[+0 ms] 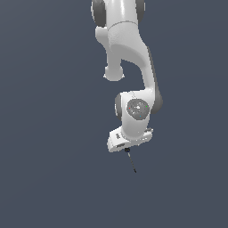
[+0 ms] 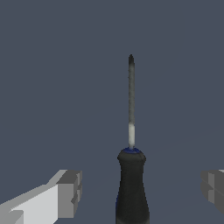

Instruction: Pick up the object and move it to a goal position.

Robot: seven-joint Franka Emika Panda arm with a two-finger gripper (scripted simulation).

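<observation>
The object, a slim screwdriver [image 2: 131,183] with a black handle, a bluish collar and a thin dark shaft, shows in the wrist view between my fingers. My gripper [image 2: 142,189] is open, and its grey fingertips [image 2: 69,192] stand wide apart on either side of the handle without touching it. In the exterior view the screwdriver [image 1: 131,162] pokes out just below the white hand, shaft pointing away from it. The gripper [image 1: 127,149] hangs straight over the handle end, and its fingers are mostly hidden by the hand there.
A plain dark grey-blue surface [image 1: 53,178] fills both views. The white arm [image 1: 129,49] comes down from the top of the exterior view. No other objects or edges show.
</observation>
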